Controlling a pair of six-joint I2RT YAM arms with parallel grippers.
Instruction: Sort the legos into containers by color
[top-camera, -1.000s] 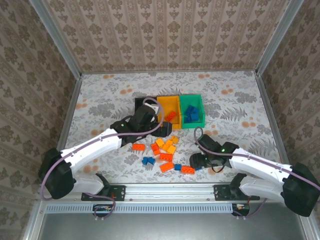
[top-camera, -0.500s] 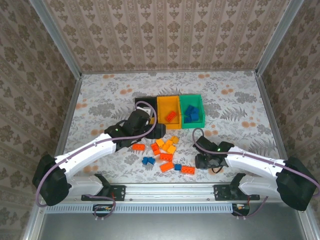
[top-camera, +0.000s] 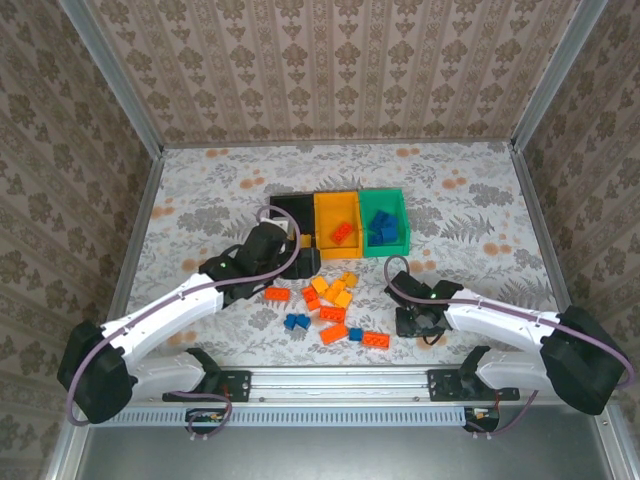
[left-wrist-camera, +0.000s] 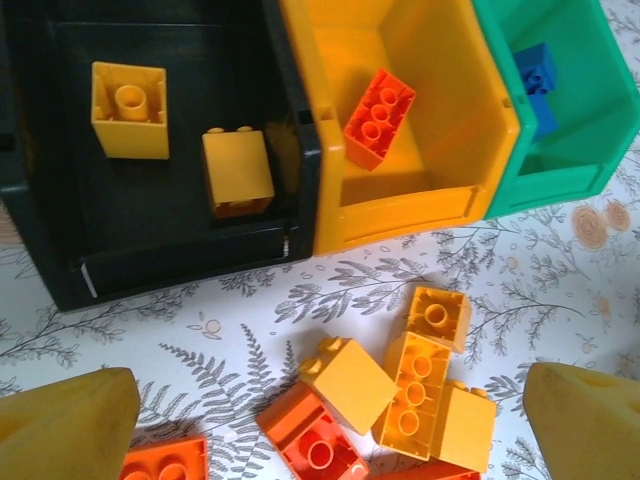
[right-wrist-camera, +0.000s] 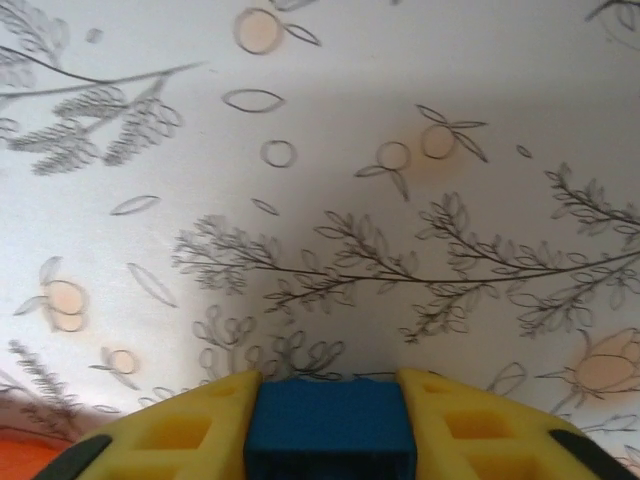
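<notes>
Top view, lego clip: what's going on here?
Two arms are sorting bricks by color. The right end effector is shut on a blue brick close to the table, right of the loose pile. The left end effector hangs open over that pile, near the black bin. That bin holds two yellow bricks, the yellow bin one orange-red brick, and the green bin blue ones.

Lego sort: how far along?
Done: two yellow bricks in the black bin, one orange-red brick in the yellow-orange bin, blue bricks in the green bin. In hand: right gripper clamps a blue brick; left gripper open. Left: about a dozen loose bricks.
</notes>
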